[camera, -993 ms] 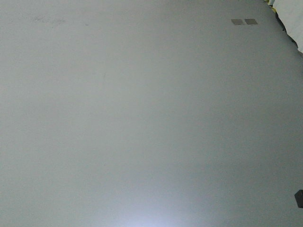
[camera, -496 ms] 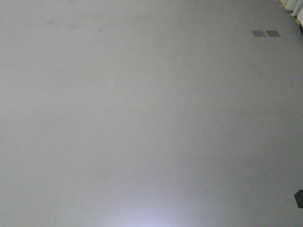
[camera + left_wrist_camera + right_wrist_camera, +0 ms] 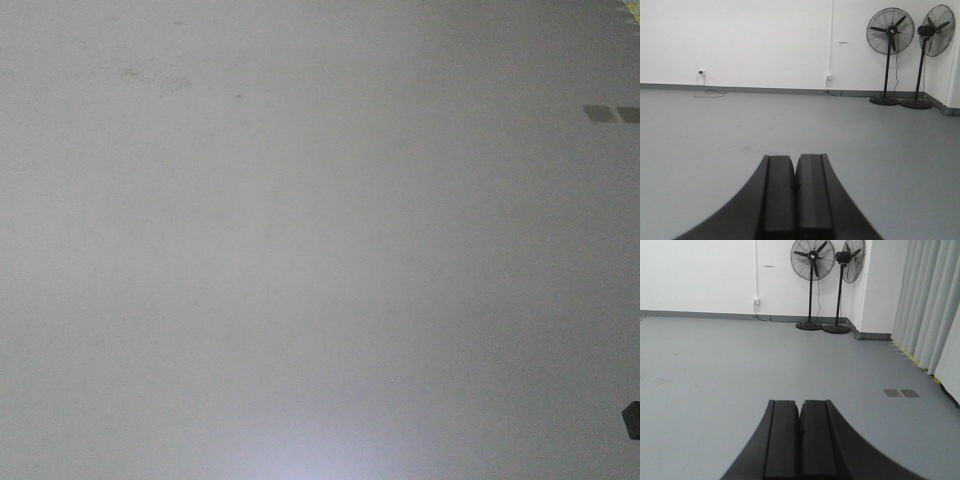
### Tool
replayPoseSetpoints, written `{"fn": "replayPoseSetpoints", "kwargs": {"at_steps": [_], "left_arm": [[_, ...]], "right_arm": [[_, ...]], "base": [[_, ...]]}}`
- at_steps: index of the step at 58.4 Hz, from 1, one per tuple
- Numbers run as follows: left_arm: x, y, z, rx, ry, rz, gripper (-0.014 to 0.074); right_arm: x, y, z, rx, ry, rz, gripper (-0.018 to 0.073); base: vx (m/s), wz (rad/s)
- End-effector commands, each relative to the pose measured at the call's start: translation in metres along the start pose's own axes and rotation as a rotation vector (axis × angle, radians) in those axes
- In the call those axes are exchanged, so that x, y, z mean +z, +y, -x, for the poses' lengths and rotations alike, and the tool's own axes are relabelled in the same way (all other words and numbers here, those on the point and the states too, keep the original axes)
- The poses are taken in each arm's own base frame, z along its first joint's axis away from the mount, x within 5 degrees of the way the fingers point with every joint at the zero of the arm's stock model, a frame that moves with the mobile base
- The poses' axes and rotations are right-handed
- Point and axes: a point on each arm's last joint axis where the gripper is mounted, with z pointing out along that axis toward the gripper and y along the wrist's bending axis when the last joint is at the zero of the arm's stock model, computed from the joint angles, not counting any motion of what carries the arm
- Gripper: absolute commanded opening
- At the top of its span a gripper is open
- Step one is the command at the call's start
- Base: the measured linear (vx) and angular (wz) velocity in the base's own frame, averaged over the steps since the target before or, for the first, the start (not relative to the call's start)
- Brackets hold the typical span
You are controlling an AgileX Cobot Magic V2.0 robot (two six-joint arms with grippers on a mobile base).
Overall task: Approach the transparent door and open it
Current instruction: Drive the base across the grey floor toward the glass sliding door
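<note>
L tool [image 3: 795, 161] closed, R tool [image 3: 800, 404] closed

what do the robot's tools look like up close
Both look alike. The left tool and the right tool are matt black, each with two flat, rectangular fingers side by side on a base that flares outward in curves. No cables, markings or labels show on either.

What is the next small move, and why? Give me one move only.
Probably turn the base to search, arms untouched. No transparent door shows in any view: the front camera sees only floor, the wrist cameras a plain white wall, two fans and a grey curtain. The left hand and right hand are shut and empty, with nothing near to grasp.
</note>
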Motion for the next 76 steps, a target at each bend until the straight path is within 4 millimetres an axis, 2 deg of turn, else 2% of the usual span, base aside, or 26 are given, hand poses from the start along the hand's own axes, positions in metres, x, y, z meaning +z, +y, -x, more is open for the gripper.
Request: {"fn": "replayPoseSetpoints", "kwargs": {"at_steps": [1, 34, 76], "left_arm": [[0.0005, -0.0002, -0.0024, -0.005, -0.057, -0.006, -0.0006], [0.0005, -0.0002, -0.0024, -0.005, -0.057, -0.006, -0.0006], [0.0005, -0.0002, -0.0024, -0.005, -0.057, -0.006, -0.0006]], "right_arm": [[-0.0008, 0.0001, 0.0041, -0.001, -0.085, 0.000, -0.0008], [-0.0008, 0.0001, 0.0041, -0.001, -0.085, 0.000, -0.0008], [-0.0008, 0.0001, 0.0041, -0.001, -0.085, 0.000, -0.0008]], "base": [[0.56, 0.13], [0.60, 0.23], [0.62, 0.51]]}}
